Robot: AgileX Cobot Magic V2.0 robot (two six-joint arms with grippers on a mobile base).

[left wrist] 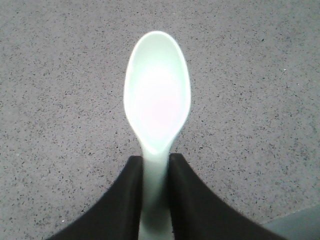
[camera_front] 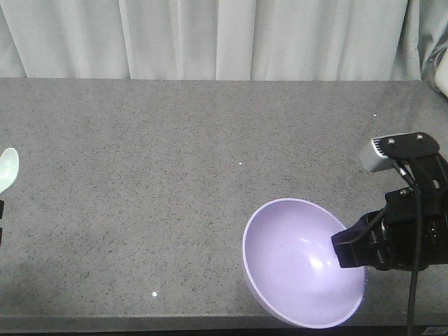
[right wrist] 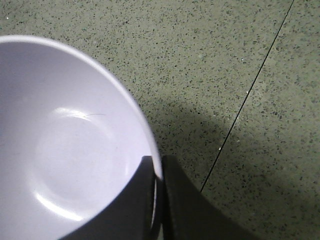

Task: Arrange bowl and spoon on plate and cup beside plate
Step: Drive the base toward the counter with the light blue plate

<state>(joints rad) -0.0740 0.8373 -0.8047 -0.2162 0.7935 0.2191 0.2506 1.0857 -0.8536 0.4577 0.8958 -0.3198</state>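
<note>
Right gripper (right wrist: 159, 172) closed on rim of lavender bowl (camera_front: 297, 269), bowl tilted at front-right of table (camera_front: 140, 140), probably lifted. Left gripper (left wrist: 156, 167) clamps handle of mint spoon (left wrist: 157, 95), long axis straight out from it (far left). No plate or cup in view.

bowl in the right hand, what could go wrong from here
The round lavender plastic bowl is tilted, pinched only at its rim by the right hand; it could slip or swing. The left hand grips the pale mint-green plastic spoon by its narrow handle alone, so it may pivot.
</note>
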